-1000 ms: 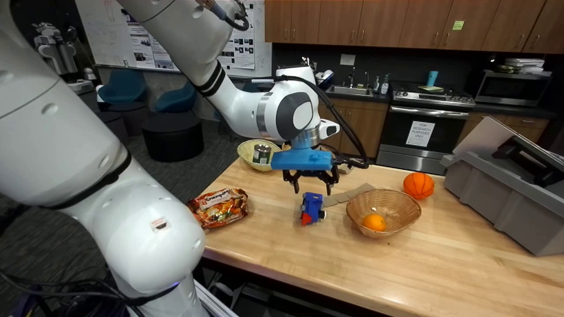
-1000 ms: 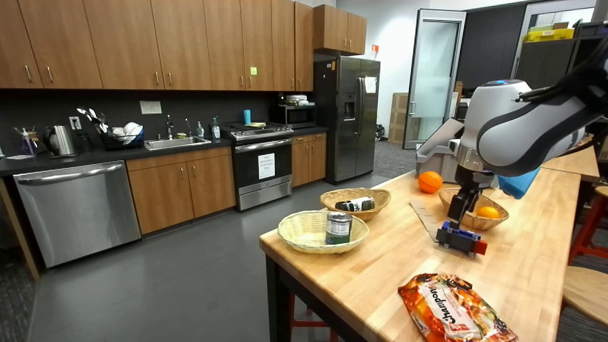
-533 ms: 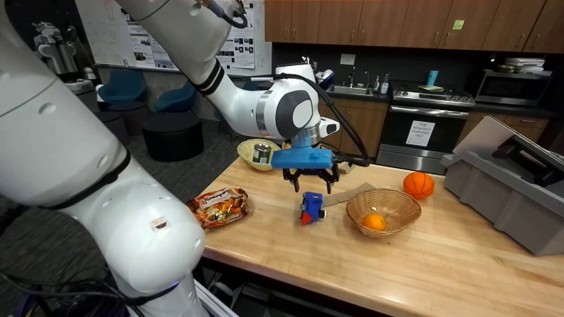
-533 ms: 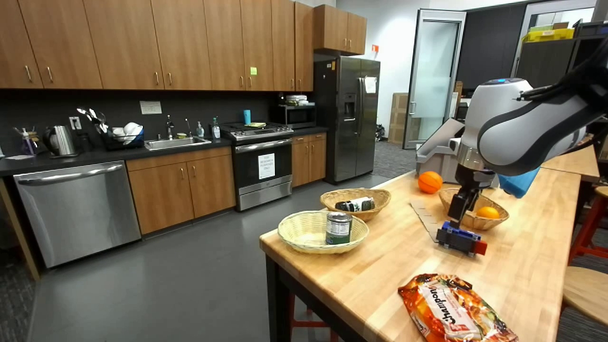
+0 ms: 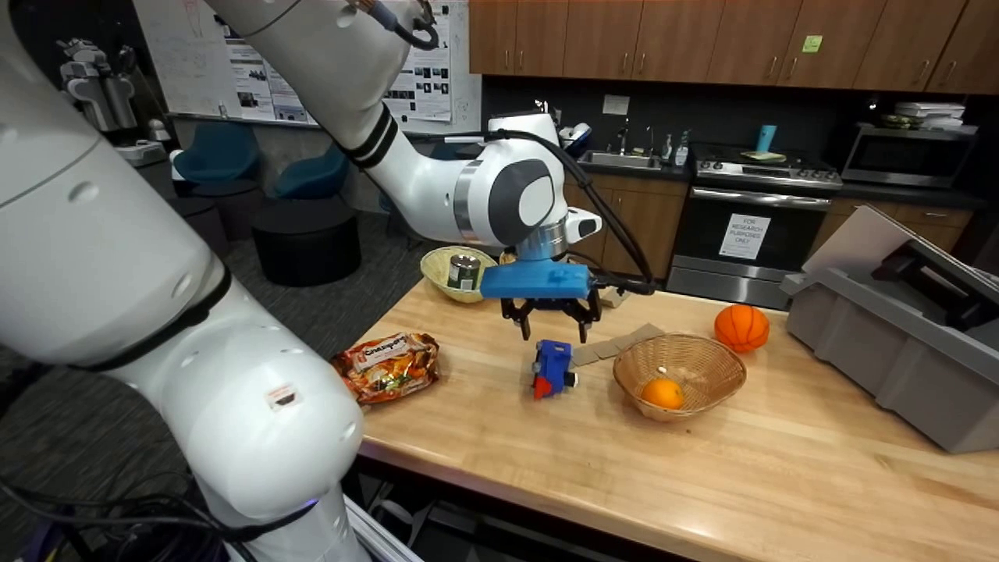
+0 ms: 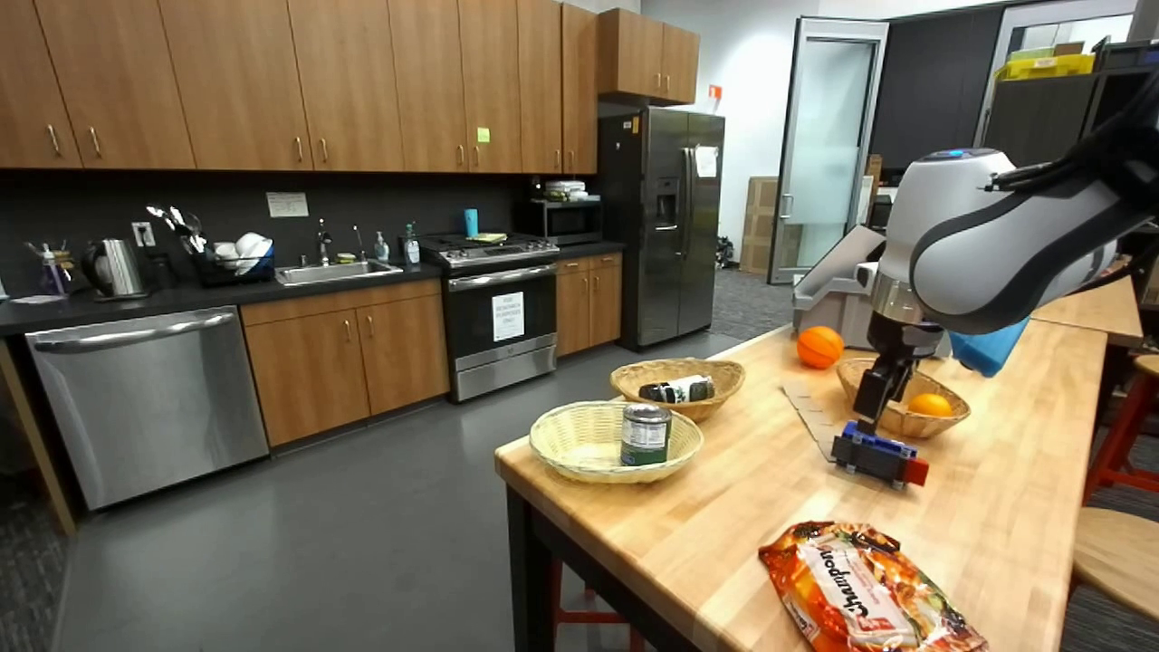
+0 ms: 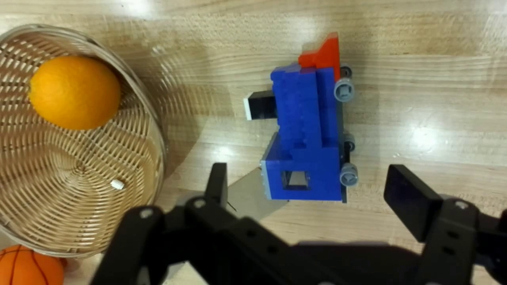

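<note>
A: In an exterior view, what has just changed?

B: Next to nothing. Compared with one second earlier, the gripper point(image 5: 554, 336) keeps its place, jaws spread apart and clamped on nothing, at 12 o'clock of the toy train point(image 5: 554, 363), which lies on the table point(image 5: 702, 484) as before. At 3 o'clock of the train: a wicker basket point(image 5: 706, 365) with an orange point(image 5: 663, 394) inside, both unmoved.

A: And what does that mean?

B: A pause above the train, by my judgement; the train is not held.

A: In an exterior view, with the can point(image 6: 645, 435) at the train's 9 o'clock?

B: Again no clear shift. One jaw overlaps the train's rear end along the line of sight; contact cannot be told. A food packet point(image 6: 856, 589) lies at 6 o'clock, in its earlier spot.

A: And the wrist view?

B: Jaws wide apart, the train at 12 o'clock of the gripper, lying on its side: red nose point(image 7: 323, 57) toward 12, wheels point(image 7: 344, 90) toward 3. Basket at 9 o'clock. This view has no earlier frame for comparison.
</note>
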Controlling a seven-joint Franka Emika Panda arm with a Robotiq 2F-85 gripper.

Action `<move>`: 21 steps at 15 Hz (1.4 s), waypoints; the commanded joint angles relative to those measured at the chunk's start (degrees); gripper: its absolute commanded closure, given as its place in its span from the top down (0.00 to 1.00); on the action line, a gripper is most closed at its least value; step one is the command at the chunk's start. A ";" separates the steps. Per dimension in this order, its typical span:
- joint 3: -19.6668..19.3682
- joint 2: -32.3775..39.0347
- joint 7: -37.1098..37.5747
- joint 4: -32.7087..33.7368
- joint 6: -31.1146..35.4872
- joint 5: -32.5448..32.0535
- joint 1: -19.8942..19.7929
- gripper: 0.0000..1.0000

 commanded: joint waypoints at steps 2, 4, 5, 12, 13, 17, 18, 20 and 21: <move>-0.34 1.38 -0.85 3.16 -0.60 0.17 0.69 1.00; -0.34 2.00 -1.31 5.07 -0.82 0.48 1.24 1.00; -0.27 2.52 -1.61 6.35 -1.01 0.59 1.60 1.00; -0.21 7.33 -6.77 14.50 -2.06 2.73 5.98 1.00; -0.20 8.20 -7.82 15.69 -2.30 3.47 6.79 1.00; 0.47 12.25 -11.55 21.21 -4.07 5.49 9.14 1.00; 0.76 13.36 -12.27 22.83 -4.66 5.50 9.44 1.00; 1.45 15.25 -13.43 25.77 -6.03 5.14 9.74 1.00; 1.85 16.45 -13.92 27.37 -6.74 4.86 9.77 1.00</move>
